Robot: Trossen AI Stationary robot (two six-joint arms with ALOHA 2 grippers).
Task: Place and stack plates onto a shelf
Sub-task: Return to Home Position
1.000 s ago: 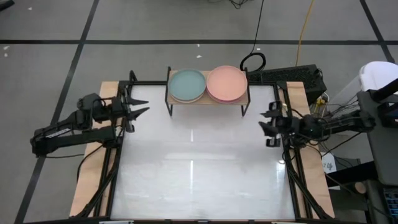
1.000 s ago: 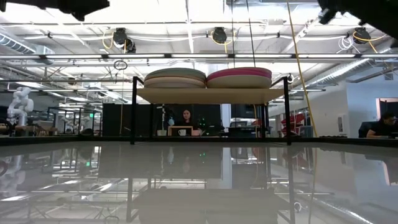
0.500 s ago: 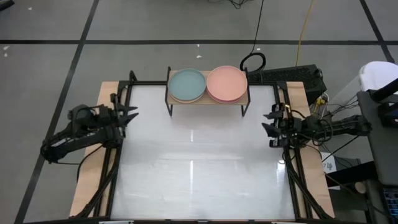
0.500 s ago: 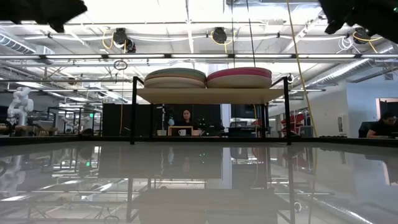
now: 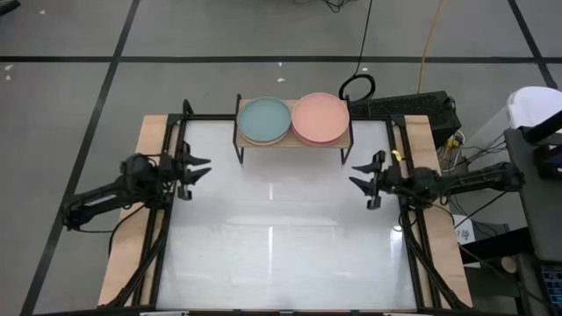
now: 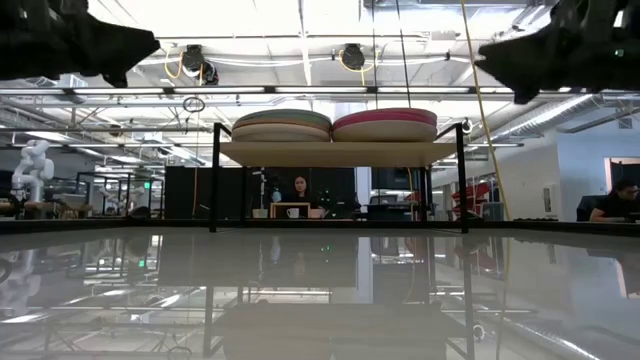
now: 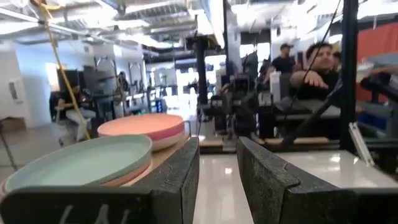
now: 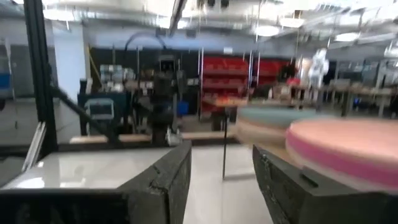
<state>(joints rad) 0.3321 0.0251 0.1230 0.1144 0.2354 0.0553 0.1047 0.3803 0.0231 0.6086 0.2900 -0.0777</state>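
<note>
Teal-topped round plate stack [image 5: 264, 120] and peach-topped round plate stack [image 5: 320, 118] sit on the low wooden shelf [image 6: 340, 153], left claw [image 5: 201, 168] and right claw [image 5: 354, 175] parted, empty, job seemingly done.

Both arms out, both grippers bare. My left gripper [image 5: 199, 168] hangs at my left side with its two fingers spread and nothing between them, and the arm behind it slants back and outward. My right gripper [image 5: 355, 175] mirrors it at my right side, its fingers likewise parted, with the forearm reaching straight inward. The two grippers point toward each other, well apart.
</note>
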